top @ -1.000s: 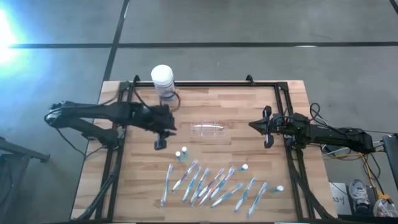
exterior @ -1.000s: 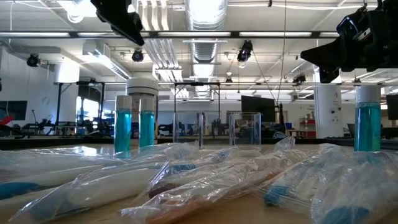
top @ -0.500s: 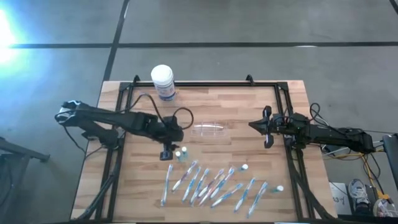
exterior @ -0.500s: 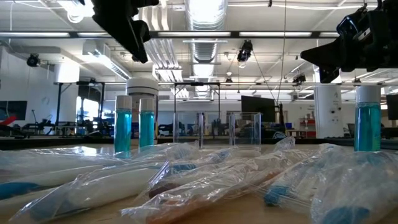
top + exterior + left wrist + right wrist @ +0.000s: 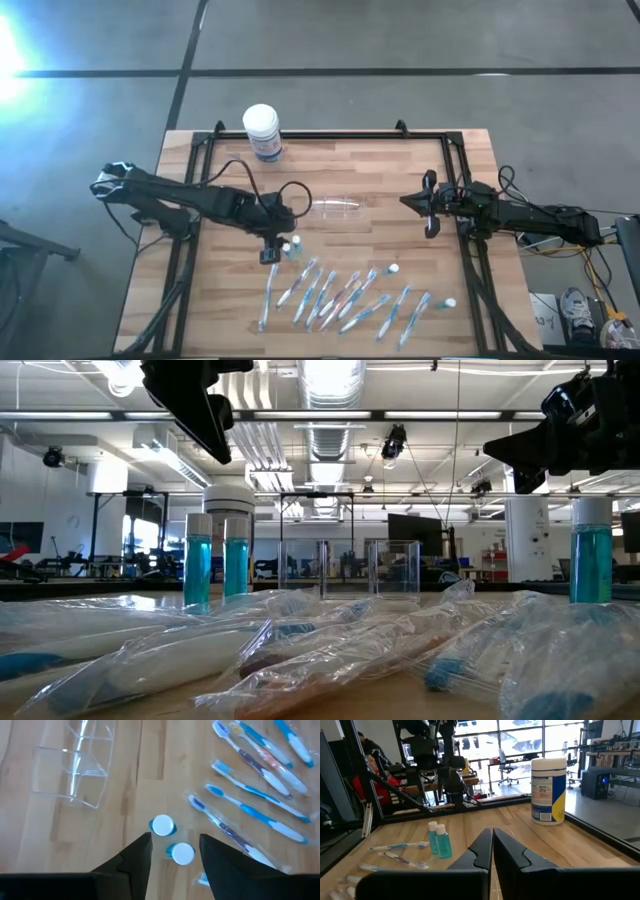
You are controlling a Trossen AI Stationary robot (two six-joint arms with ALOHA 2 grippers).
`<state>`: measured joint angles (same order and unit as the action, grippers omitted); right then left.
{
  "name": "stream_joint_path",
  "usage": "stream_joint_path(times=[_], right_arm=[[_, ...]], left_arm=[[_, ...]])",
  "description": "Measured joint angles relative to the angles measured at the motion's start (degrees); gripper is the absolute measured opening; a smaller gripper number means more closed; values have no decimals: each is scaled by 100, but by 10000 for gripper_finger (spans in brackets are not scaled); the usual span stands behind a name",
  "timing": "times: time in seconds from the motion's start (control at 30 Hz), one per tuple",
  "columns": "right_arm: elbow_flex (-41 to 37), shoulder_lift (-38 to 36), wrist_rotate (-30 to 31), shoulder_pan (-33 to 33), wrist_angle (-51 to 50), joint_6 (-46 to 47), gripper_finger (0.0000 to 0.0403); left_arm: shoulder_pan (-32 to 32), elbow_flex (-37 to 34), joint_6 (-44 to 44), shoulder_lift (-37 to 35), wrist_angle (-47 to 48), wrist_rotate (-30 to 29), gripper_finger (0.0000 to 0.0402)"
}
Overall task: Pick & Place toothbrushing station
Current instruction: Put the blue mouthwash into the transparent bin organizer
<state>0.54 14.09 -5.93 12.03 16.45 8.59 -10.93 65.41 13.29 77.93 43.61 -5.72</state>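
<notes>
The toothbrushing station, a clear plastic holder, stands on its base at the middle of the wooden table; it also shows in the left wrist view and the low view. My left gripper hovers open above two small blue bottles with white caps, just nearer than the holder. In the low view it hangs well above them. My right gripper waits shut at the table's right, pointing level.
A white tub with a blue label stands at the far left. Several bagged toothbrushes lie along the near side, with two more small bottles among them. A black frame borders the table.
My left gripper has moved toward the table's near edge and a little to the right, sinking somewhat, from beside the holder's left end to above the two small bottles. Nothing on the table has moved.
</notes>
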Motion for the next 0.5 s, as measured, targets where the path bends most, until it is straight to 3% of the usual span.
stream_joint_path(times=[0.5], right_arm=[[0,0,0,-2,0,-45,13]], left_arm=[[-12,-4,-367,25,137,61,170]])
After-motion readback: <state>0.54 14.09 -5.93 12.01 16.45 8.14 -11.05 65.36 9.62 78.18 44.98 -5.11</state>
